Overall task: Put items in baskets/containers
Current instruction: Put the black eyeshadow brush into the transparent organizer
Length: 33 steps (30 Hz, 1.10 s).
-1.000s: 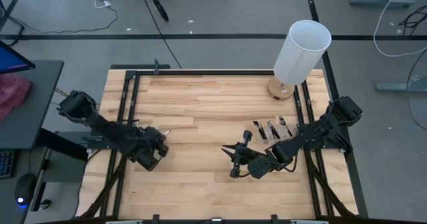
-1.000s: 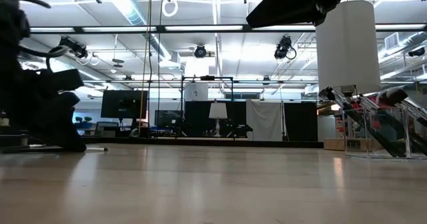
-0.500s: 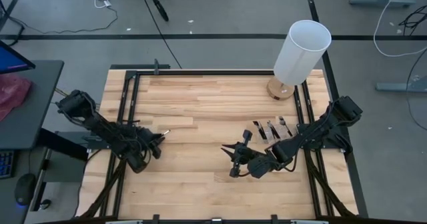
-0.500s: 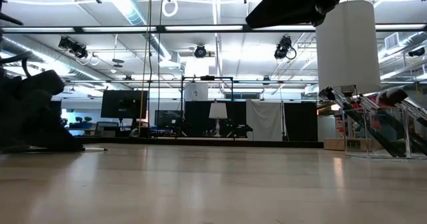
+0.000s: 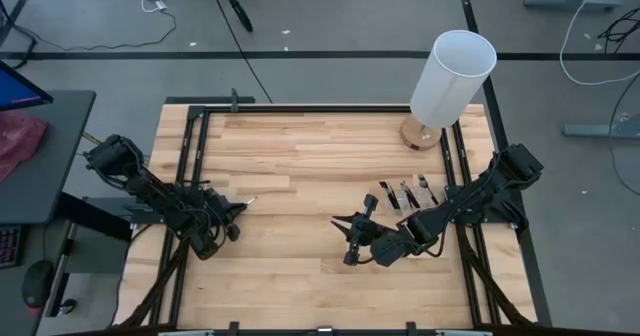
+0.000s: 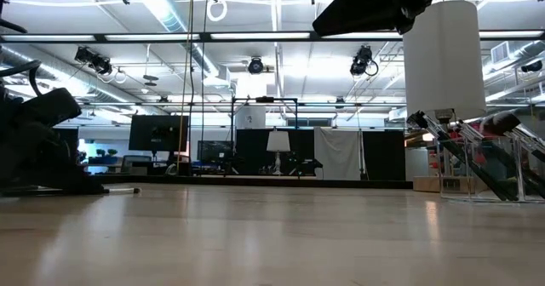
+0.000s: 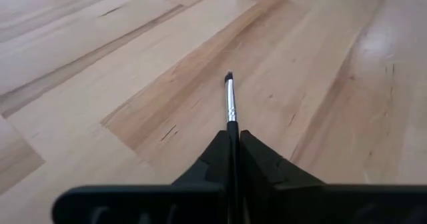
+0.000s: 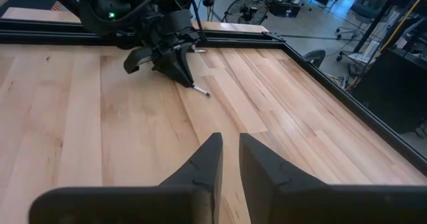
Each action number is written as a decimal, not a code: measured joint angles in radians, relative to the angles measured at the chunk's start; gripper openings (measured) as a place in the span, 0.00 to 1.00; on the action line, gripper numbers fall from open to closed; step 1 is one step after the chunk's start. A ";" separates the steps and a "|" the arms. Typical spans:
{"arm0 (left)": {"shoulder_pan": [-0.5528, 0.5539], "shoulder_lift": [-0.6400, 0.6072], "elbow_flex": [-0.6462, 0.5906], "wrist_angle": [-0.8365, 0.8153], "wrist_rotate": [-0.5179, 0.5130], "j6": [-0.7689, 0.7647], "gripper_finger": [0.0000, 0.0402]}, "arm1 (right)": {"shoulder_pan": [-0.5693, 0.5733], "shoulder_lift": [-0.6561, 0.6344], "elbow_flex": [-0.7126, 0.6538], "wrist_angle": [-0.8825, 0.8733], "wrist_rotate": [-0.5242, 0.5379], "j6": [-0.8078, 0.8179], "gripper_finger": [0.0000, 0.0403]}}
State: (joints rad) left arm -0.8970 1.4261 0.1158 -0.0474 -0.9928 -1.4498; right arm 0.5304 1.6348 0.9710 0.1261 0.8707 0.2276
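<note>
Fingers of my left gripper (image 7: 233, 141) were pressed together on a single brush (image 7: 230, 104), pinching its handle so that the silver ferrule and the small dark tip stuck straight out ahead of them. From above, that gripper (image 5: 226, 216) sat low over the left part of the table (image 5: 300, 156), and the brush tip (image 5: 246, 201) pointed toward the table's middle and a little toward the far edge. Its long axis ran on in line with the fingers, so wherever I swung the wrist, the brush would lead with its bristle end.

My right gripper (image 5: 354, 238) waited near the middle of the table, and its fingers (image 8: 207, 164) stood slightly apart with nothing between them. Through its camera I could see the left gripper (image 8: 167, 54) across the boards with the brush (image 8: 200, 89) slanting down to the wood, its tip touching or nearly so.

What mattered for the carry was the way to the holder. Brushes already stowed (image 5: 402, 193) lay well to the right of my loaded gripper, beyond the right gripper and close by the right arm. In the level view they leaned in a row inside the clear holder (image 6: 498, 171), whose walls I could barely make out. I judged that the left arm had most of the table's width to cross, past the idle right gripper, which stood far nearer the holder but carried nothing. A tall white cylinder (image 5: 452, 76) on its wooden base stood at the far right corner, out of that path.
</note>
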 joint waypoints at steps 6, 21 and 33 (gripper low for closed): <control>0.000 0.000 0.000 0.024 -0.001 0.010 0.03 | 0.000 0.000 0.000 0.000 0.000 0.000 0.13; 0.027 0.002 0.003 0.457 0.075 0.275 0.03 | -0.001 0.000 0.000 0.000 0.000 -0.002 0.13; 0.300 0.001 0.060 1.142 0.244 1.096 0.03 | -0.071 0.000 -0.076 0.133 -0.245 0.052 0.13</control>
State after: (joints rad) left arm -0.5974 1.4273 0.1758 1.0944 -0.7486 -0.3537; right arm 0.4596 1.6353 0.8948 0.2590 0.6261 0.2799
